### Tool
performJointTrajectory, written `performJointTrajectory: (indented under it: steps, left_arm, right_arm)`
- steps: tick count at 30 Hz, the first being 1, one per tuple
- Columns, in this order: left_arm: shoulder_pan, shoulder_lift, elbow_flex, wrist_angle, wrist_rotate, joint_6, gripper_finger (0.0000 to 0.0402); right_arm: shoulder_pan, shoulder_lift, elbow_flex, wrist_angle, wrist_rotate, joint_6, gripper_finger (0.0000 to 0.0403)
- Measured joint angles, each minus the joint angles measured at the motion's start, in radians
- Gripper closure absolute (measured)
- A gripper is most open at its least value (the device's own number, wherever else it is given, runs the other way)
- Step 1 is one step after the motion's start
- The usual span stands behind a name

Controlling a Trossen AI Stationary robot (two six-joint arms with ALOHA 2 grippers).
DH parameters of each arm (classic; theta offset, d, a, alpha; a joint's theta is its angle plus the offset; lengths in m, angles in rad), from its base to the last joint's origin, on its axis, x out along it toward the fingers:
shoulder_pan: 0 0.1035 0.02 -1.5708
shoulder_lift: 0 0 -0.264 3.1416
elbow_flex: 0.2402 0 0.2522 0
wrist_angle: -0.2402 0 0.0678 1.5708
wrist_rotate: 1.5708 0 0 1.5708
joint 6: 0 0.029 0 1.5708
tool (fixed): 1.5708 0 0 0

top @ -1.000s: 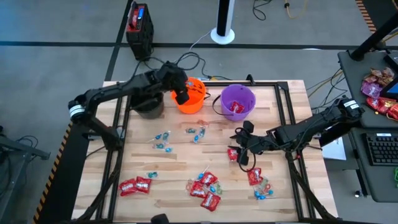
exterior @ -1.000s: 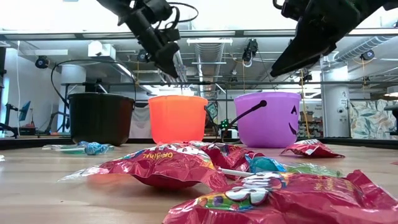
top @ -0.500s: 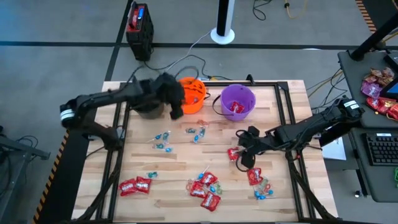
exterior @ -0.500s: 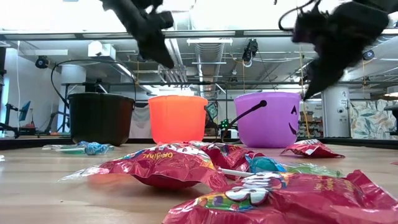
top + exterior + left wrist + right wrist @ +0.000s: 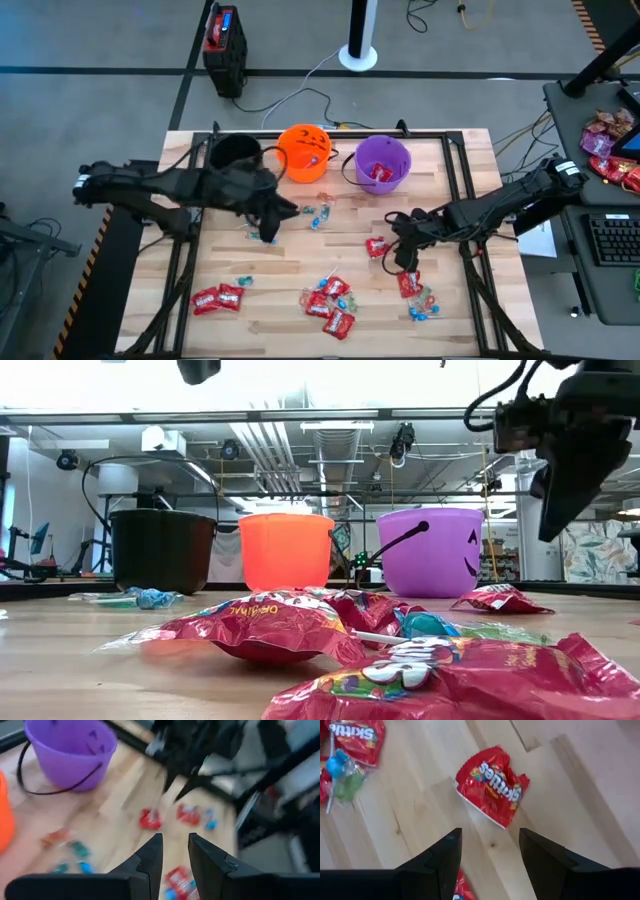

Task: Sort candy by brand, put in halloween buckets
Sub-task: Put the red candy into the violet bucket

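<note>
While both arms hang over the desk, the sorting looks barely begun.
Right gripper point(image 5: 403, 252): fingers wide apart, empty, poised above one red packet point(image 5: 491, 784) on the wood; nothing between the fingers yet.
Left gripper point(image 5: 268, 229): fingers a narrow gap apart, nothing held, high over the desk's middle just beside the blue twist-wrapped pieces point(image 5: 261, 228).
Purple bucket point(image 5: 382, 163): far side of the desk; red wrappers visible inside, so some packets are sorted.
Orange bucket point(image 5: 304, 151): between the other two; a blue lollipop visible inside.
Black bucket point(image 5: 235, 154): far left of the row; inside is dark, contents unreadable.
Loose candy: second blue cluster point(image 5: 318, 214) near the middle; red pair point(image 5: 217, 297) at near left; mixed heap of red packets and lollipops point(image 5: 329, 303) at near centre; red packet with blue pieces point(image 5: 416, 292) near right.
Progress, my estimate: early, most candy unsorted.
Left to do: red packets to purple; blue pieces and lollipops each need a bucket.
</note>
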Motion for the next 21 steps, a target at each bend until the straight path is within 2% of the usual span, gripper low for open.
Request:
performJointTrajectory:
  steps: [4,7,11,15,21]
  left_arm:
    - [-0.121,-0.001,0.019,0.021,-0.277,-0.119,0.0324]
    - [-0.162,0.011,0.026,0.021,-0.403,-0.125,0.0324]
    - [-0.163,0.04,0.027,0.026,-0.432,-0.132,0.0324]
    - [-0.134,0.065,0.022,0.018,-0.445,-0.113,0.0324]
    - [-0.1,0.073,0.006,-0.016,-0.414,0.028,0.0324]
  right_arm:
    - [-0.032,0.025,-0.004,0.005,0.059,-0.046,0.0213]
    - [-0.066,0.051,-0.018,0.064,0.063,-0.103,0.0213]
    - [-0.105,0.102,-0.061,0.193,0.002,-0.161,0.0213]
    - [-0.134,0.169,-0.104,0.257,-0.081,-0.139,0.0213]
    - [-0.136,0.274,-0.169,0.445,-0.077,-0.126,0.022]
